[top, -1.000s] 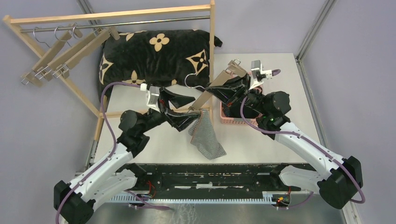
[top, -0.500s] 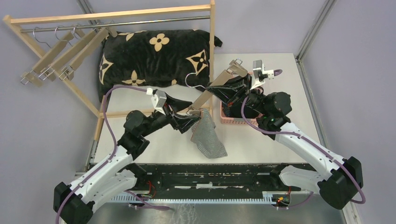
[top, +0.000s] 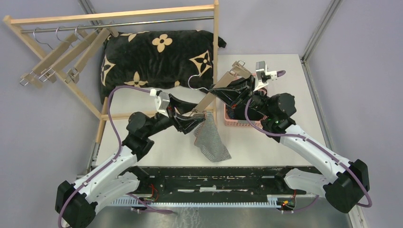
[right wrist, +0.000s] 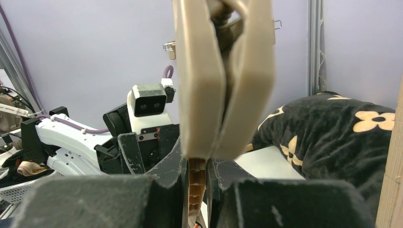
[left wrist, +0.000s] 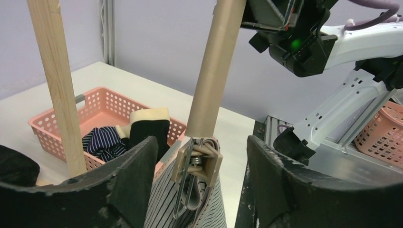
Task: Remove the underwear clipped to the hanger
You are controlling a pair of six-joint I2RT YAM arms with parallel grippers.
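currently left fingers (left wrist: 126, 183) wide astride clip (left wrist: 198, 161), pinstriped underwear (top: 212, 141) hanging, right fingers (right wrist: 164, 173) apparently pinching hanger (left wrist: 214, 61)

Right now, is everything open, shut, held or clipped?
Plastic hanger: tilted, held by right gripper.
Right gripper: shut on plastic hanger.
Pinstriped boxer shorts: clipped to hanger, hanging.
Left gripper: open, straddling the clip.
Pink basket: holds navy striped shorts and black shorts.

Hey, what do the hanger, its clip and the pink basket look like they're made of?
Hanger: looks like beige plastic, matte and smooth.
Clip: beige pads, material unclear; the shiny wire spring is likely metal.
Pink basket: probably moulded plastic, smooth with a regular hole grid.
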